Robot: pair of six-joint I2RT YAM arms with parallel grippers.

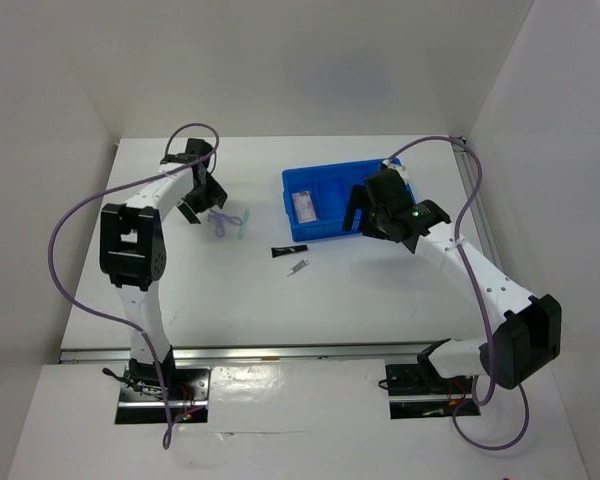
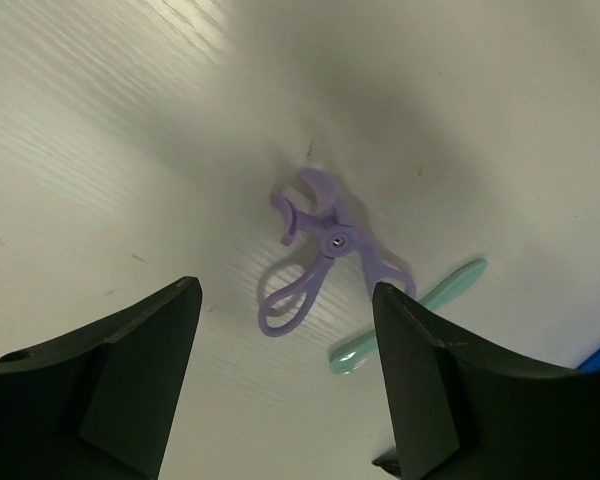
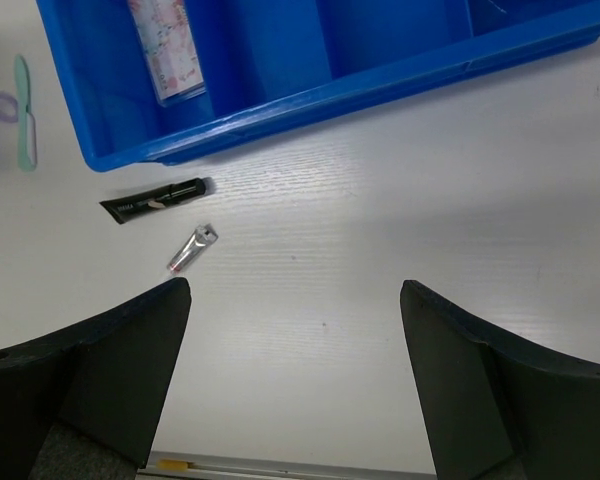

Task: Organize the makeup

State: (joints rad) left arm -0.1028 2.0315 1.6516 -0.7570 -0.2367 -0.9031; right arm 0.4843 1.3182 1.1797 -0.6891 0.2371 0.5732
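Observation:
A purple scissor-shaped curler (image 2: 325, 245) and a teal stick (image 2: 410, 315) lie together on the white table, the stick's middle lying by the curler's handle. My left gripper (image 2: 288, 290) hovers open just above and short of them, holding nothing. In the top view the left gripper (image 1: 202, 197) sits left of the curler (image 1: 220, 220). A slim black tube (image 3: 155, 200) and a tiny silver stick (image 3: 192, 250) lie in front of the blue bin (image 3: 280, 105). A clear pinkish flat case (image 3: 167, 45) rests in the bin's left compartment. My right gripper (image 3: 295, 288) hangs open and empty over the front of the bin.
The blue divided bin (image 1: 332, 172) stands at the middle right of the table, with the right arm's wrist over its front right part. White walls close in the table on the left, back and right. Purple cables loop off both arms.

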